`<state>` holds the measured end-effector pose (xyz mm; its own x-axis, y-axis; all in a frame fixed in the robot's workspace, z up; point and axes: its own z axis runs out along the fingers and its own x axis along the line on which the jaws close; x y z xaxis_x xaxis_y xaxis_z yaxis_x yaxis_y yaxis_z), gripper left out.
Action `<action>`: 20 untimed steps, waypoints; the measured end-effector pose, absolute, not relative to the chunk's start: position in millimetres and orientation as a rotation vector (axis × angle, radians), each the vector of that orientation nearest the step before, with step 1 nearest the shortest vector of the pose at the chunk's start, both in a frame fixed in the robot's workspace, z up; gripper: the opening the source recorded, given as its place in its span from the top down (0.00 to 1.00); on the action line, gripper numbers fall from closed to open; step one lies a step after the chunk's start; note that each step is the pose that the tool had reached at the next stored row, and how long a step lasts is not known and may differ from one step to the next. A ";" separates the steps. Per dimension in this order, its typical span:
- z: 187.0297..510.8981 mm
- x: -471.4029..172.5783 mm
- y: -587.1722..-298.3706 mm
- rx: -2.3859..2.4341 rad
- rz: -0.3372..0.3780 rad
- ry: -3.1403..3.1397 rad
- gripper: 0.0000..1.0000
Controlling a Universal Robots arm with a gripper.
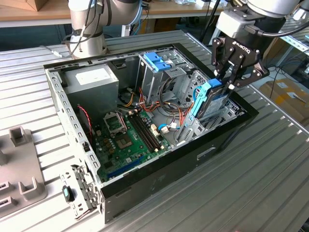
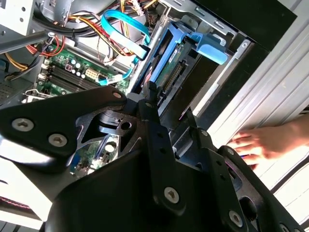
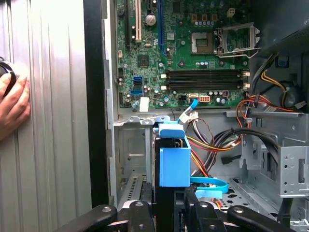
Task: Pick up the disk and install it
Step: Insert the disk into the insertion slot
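Your hand (image 1: pixel 223 83) is clenched on the disk (image 1: pixel 210 99), gripping its upper edge. The disk is tilted: its lower end is down in the metal bay at the corner of the case (image 1: pixel 159 181) on the exterior view's right, and its upper end is above the rim. Also in the case are the motherboard (image 1: pixel 128 137), power supply (image 1: pixel 91 79), drive cage (image 1: pixel 157 72) and loose cables (image 1: pixel 169 116). The case sits on the tabletop (image 1: pixel 241 183). The first wrist view adds a person's fingers (image 3: pixel 12 104) on the tabletop just outside the case wall. The second wrist view shows them (image 2: pixel 256 142) too.
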<state>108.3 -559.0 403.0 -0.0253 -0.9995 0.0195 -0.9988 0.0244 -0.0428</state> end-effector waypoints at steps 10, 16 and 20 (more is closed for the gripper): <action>378.9 108.8 -559.0 -2.182 -0.069 2.237 0.65; 365.3 109.1 -559.0 -2.182 -0.069 2.237 0.65; 362.7 109.1 -559.0 -2.182 -0.069 2.237 0.65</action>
